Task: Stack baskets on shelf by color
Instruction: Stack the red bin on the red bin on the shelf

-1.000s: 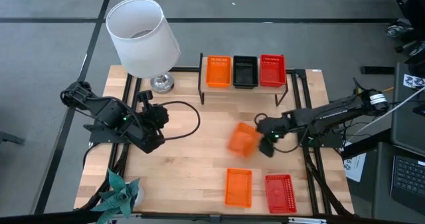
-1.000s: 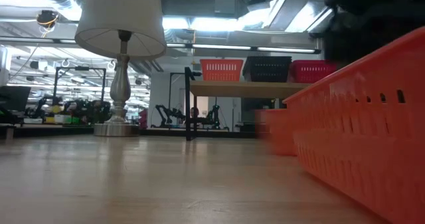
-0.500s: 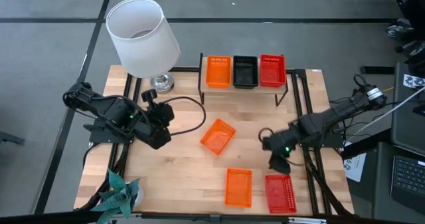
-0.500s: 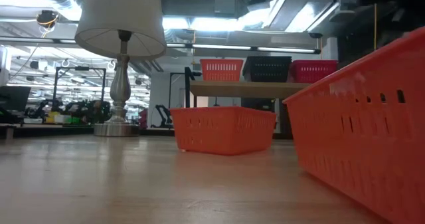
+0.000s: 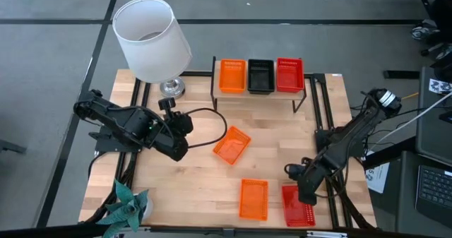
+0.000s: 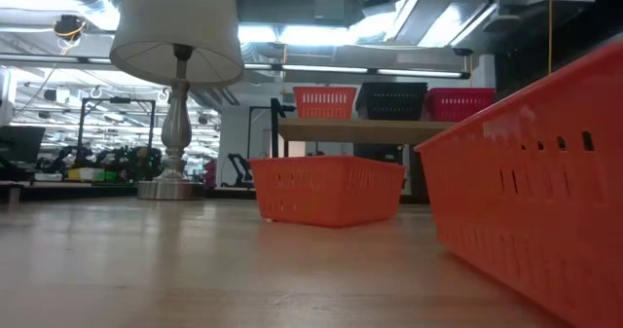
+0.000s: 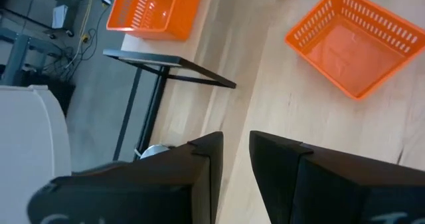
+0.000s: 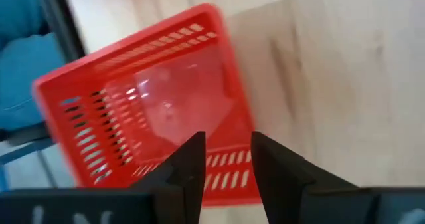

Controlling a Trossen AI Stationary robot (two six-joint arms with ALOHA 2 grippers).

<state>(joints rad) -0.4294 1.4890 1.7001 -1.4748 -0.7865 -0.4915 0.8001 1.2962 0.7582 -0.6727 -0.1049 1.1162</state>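
The shelf [image 5: 260, 90] stands at the table's far edge and carries an orange basket [image 5: 232, 75], a black basket [image 5: 260, 75] and a red basket [image 5: 289, 74] side by side. A loose orange basket [image 5: 232, 145] sits askew on its base at mid-table, also in the low view [image 6: 326, 190] and left wrist view [image 7: 352, 41]. Another orange basket [image 5: 253, 198] and a red basket [image 5: 298, 205] lie at the near edge. My right gripper [image 5: 305, 187] is open above the red basket's far end [image 8: 153, 104]. My left gripper [image 5: 182, 147], open by a narrow gap, is left of the loose basket.
A lamp with a white shade [image 5: 152, 39] and a metal foot [image 5: 171, 88] stands at the far left corner. A green paper plant [image 5: 127, 204] sits at the near left corner. Bare wood lies between the shelf and the loose basket.
My right gripper let go of the orange basket, which came down on the table at mid-table and lies still, askew. The gripper then swung toward the near right, over the red basket. My left gripper crept right, toward the loose orange basket.
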